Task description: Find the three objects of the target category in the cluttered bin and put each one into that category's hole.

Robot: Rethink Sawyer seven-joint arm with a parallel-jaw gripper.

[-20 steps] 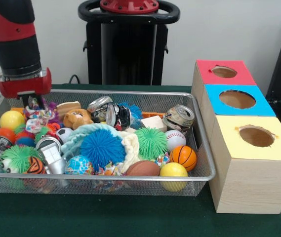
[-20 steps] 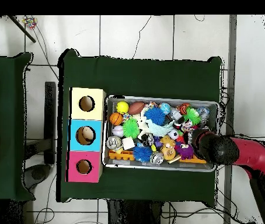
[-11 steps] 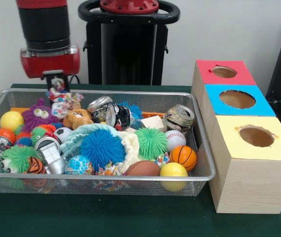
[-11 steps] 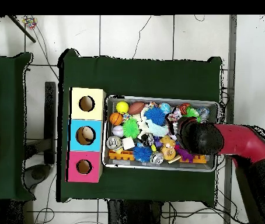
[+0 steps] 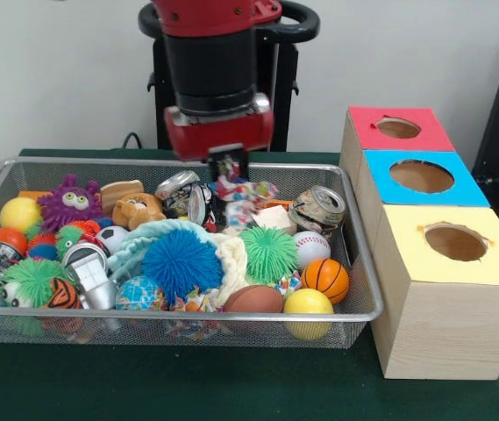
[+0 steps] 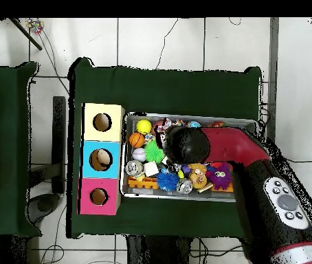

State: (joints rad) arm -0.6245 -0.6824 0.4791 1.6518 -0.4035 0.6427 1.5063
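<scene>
Crumpled wrapper point(image 5: 242, 198) dangles from the tool point(image 5: 226, 167) over the bin's point(image 5: 365, 289) front middle.
The tool is clamped on the multicoloured crumpled wrapper, holding it high above the football and green spiky ball. Below sit spiky balls point(image 5: 180, 263), a basketball point(image 5: 325, 279) and a purple monster point(image 5: 71, 201). Three boxes stand right of the bin on the tabletop point(image 5: 231, 386): red point(image 5: 396, 128), blue point(image 5: 422, 176), yellow point(image 5: 455, 241).

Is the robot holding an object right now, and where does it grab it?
Yes. The end effector holds a colourful crumpled wrapper by its top end.
</scene>
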